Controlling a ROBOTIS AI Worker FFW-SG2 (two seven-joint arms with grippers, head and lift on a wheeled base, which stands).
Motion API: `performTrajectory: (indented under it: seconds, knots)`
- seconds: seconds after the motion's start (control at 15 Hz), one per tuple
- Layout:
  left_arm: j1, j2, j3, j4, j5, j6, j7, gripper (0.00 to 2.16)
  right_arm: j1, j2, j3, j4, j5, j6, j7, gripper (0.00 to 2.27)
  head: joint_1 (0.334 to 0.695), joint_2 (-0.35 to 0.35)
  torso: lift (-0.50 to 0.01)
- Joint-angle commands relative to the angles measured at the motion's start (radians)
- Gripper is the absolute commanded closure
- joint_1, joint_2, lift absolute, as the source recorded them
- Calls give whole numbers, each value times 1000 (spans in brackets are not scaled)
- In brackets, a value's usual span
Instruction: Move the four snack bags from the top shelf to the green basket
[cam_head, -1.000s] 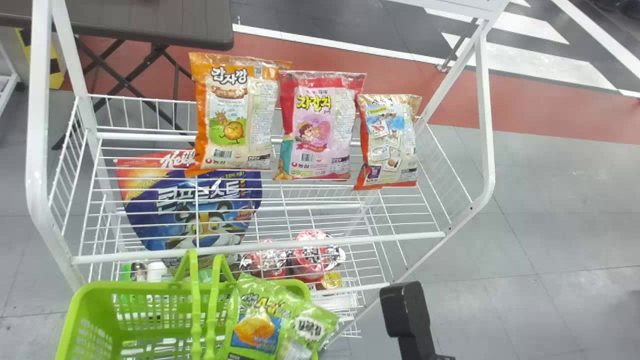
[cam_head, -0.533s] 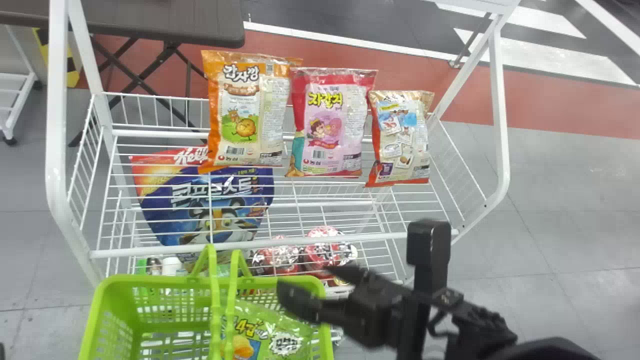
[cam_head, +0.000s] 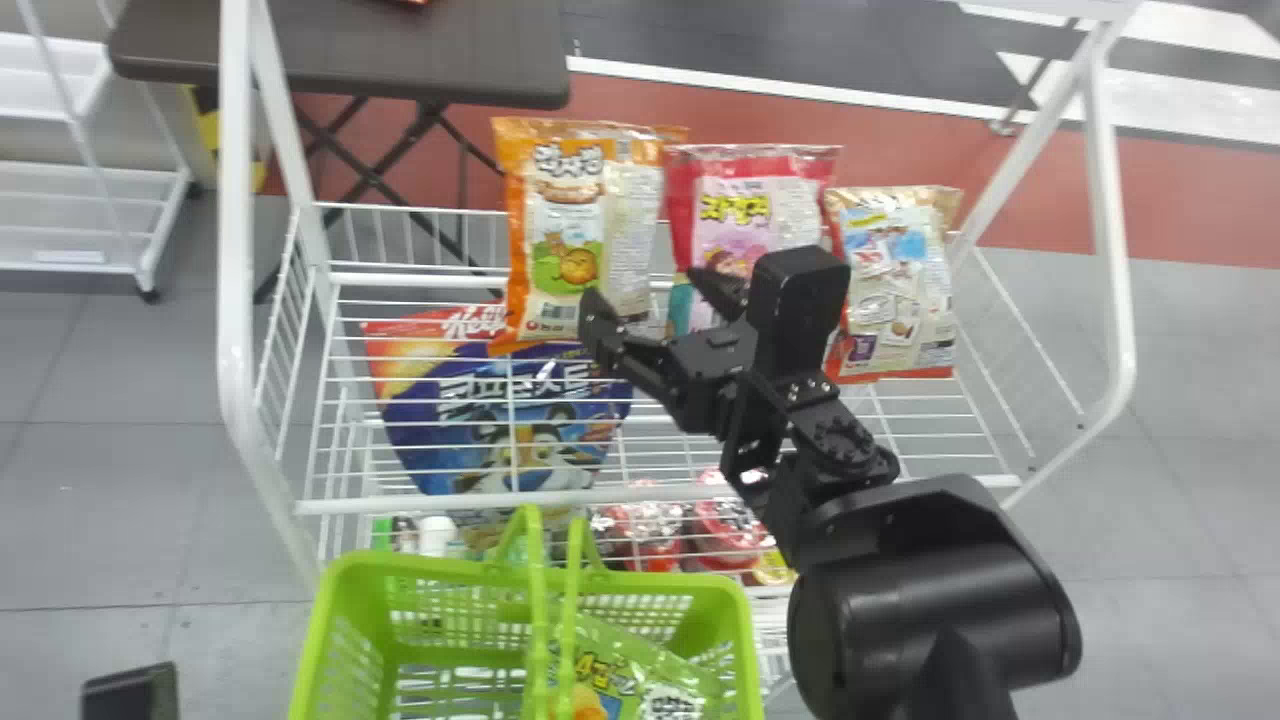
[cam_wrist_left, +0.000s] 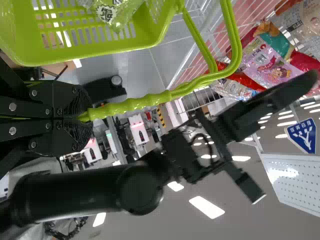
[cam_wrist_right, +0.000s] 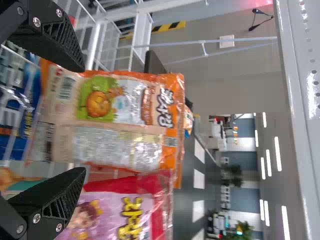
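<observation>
Clamping the green basket by its handle, the left end effector is holding station. Green snack bag is lying inside, lower than a second ago when its top was showing above the rim. Handles are standing up mid-basket, so they're likely crowding the next drop.

Right end effector is the big change: it's swinging up from beside the basket to the bags, fingers spread, grasping nothing. Looks like one bag is counting as delivered and pick two is starting, probably the orange snack bag.

Three are still standing on the top shelf: orange, pink snack bag, beige-and-red snack bag. Orange and pink are sitting tight together; one finger is coming in front of pink, so it's risking a snag. Front rail is also needing clearance on exit.

Blue cereal bag is resting below the shelf wires; folding table is standing behind.
</observation>
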Motion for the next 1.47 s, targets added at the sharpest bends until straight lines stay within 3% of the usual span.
performTrajectory:
  seconds: [0.0, 0.13, 0.33, 0.47, 0.53, 0.6, 0.67, 0.93, 1.27, 1.4]
  knots:
    - [-10, 20, 1, 15, 16, 0, -1, 1133, -80, 3, 49, 116, 44, -70, -50, 130, 695, -163, 0]
    - [-19, 39, 1, 27, 32, -3, -3, 1133, -144, 3, 72, 199, 52, -73, -98, 191, 695, -146, 0]
    - [-27, 51, 12, 45, 51, -3, -12, 1133, -239, 3, 75, 283, 1, 16, -53, 313, 695, -110, 0]
    - [-27, 52, 16, 48, 55, -3, -18, 1133, -264, 3, 102, 289, 7, 74, -33, 782, 695, -92, 0]
    - [-27, 52, 19, 47, 57, -3, -20, 1133, -272, 3, 107, 289, 15, 123, -1, 1413, 695, -82, 0]
    - [-27, 52, 19, 47, 59, -3, -21, 1133, -272, 3, 113, 288, 13, 151, 2, 1787, 695, -72, 0]
    - [-27, 52, 19, 47, 59, -3, -21, 1133, -266, 3, 119, 277, 16, 151, 8, 1997, 695, -55, 0]
    - [-16, 51, 24, 38, 60, -3, -23, 1133, -215, 3, 118, 216, 9, 141, 33, 2125, 695, -41, 0]
    - [-5, 42, 26, 15, 55, -3, -15, 1133, -72, 3, 107, -34, -33, 218, 62, 2125, 695, -25, 0]
    - [1, 39, 27, 6, 52, -3, -15, 1133, 11, -35, 81, -182, -48, 298, 62, 2125, 695, -25, 0]
